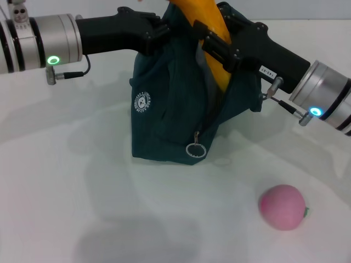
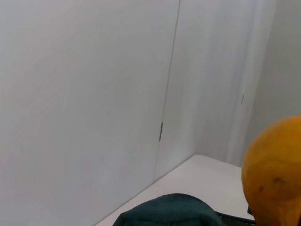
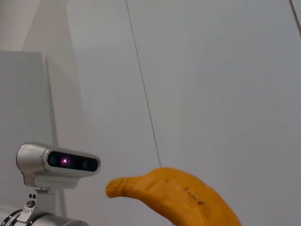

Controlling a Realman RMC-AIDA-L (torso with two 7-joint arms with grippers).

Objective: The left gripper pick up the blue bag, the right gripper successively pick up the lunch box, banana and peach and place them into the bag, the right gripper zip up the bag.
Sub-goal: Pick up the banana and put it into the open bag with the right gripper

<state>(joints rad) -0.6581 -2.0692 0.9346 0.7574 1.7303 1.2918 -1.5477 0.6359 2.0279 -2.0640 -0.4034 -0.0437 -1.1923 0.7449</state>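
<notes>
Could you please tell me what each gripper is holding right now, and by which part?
The left gripper holds the blue bag by its top edge; the right gripper is letting go of the banana around its middle.

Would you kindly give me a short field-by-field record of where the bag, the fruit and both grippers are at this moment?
blue bag: upright on the white table, zipper open, ring pull hanging low at the front
left gripper: shut on the bag's top edge, left side
right gripper: above the bag's opening, letting go of the banana
banana: upright, lower end inside the opening
peach: on the table, front right of the bag, untouched
lunch box: not visible
</notes>
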